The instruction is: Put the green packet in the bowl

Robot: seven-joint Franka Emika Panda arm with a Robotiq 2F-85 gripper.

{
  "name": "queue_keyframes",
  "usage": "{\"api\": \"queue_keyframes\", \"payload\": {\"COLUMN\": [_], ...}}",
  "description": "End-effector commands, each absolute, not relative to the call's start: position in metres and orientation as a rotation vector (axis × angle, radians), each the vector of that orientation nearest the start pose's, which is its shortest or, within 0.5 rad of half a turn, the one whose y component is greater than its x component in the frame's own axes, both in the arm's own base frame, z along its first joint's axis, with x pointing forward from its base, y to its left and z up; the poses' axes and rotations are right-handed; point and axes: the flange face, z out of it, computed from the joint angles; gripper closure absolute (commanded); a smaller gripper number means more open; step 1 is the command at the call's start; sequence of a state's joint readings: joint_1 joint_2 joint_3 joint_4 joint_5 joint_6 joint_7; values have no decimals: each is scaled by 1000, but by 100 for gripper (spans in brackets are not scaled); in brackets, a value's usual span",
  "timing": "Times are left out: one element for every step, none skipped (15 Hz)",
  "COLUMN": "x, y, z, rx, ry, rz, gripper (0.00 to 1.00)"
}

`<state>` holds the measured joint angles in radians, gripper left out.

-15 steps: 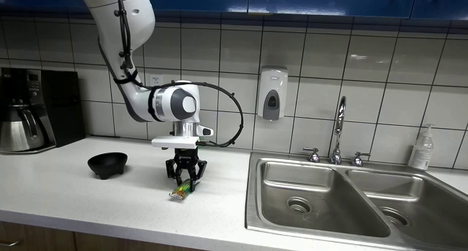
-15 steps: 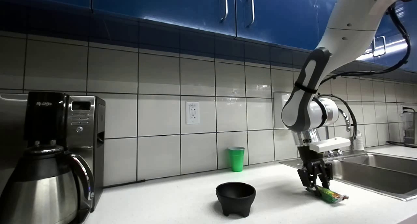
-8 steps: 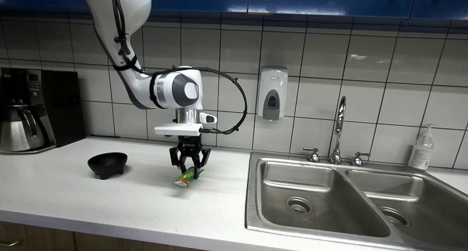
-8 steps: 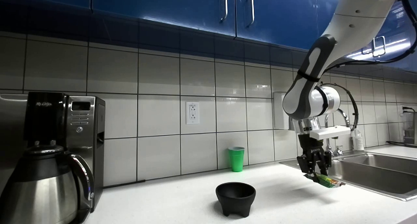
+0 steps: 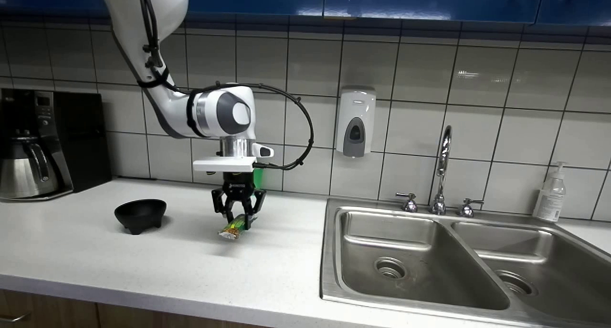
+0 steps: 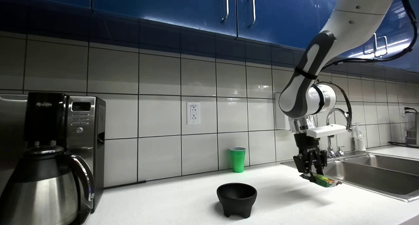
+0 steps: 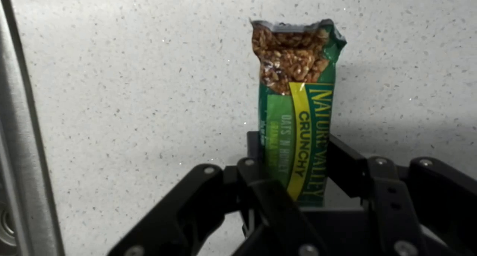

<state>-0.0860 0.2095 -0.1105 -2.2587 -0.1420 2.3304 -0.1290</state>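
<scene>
The green packet (image 5: 232, 229), a wrapped bar with a yellow stripe and a brown end, is pinched between the fingers of my gripper (image 5: 238, 222). In an exterior view the packet (image 6: 326, 181) hangs slightly above the counter with its shadow below. In the wrist view the fingers (image 7: 293, 151) press both long sides of the packet (image 7: 298, 84); its near end is partly hidden by the gripper. The black bowl (image 5: 140, 216) stands upright on short legs on the counter, apart from the gripper; in an exterior view the bowl (image 6: 237, 202) is left of the gripper (image 6: 316, 176).
A black and steel coffee maker (image 6: 83, 146) stands at the counter's end beyond the bowl. A green cup (image 6: 237, 161) stands against the tiled wall. A double steel sink (image 5: 330, 256) is on the other side of the gripper; its edge shows in the wrist view (image 7: 28, 136).
My gripper has risen from the counter with the packet held in it, then shifted slightly toward the bowl's side. The bowl and the cup have not moved.
</scene>
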Motion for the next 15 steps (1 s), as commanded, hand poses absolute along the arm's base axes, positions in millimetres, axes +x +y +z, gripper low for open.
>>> {"api": "queue_keyframes", "payload": {"x": [515, 515, 515, 515, 516, 516, 516, 518, 519, 520, 522, 525, 527, 530, 531], "y": [-82, -73, -65, -56, -49, -43, -39, -36, -34, -35, -36, -38, -39, -41, -41], "z": [273, 275, 277, 280, 282, 285, 288, 291, 293, 294, 295, 296, 297, 299, 301], "rx": [-3234, -3239, -3244, -3244, -3247, -3251, -3254, -3251, -3250, -3250, -3249, -3244, -3240, -3233, -3225], "ry": [-162, -184, -205, -219, -230, -254, -280, -318, -346, -379, -408, -439, -467, -498, -530], "rz": [276, 276, 268, 273, 265, 261, 257, 257, 256, 257, 257, 258, 259, 256, 256], "gripper": [82, 82, 82, 82, 82, 82, 82, 82, 82, 82, 82, 82, 82, 82, 82]}}
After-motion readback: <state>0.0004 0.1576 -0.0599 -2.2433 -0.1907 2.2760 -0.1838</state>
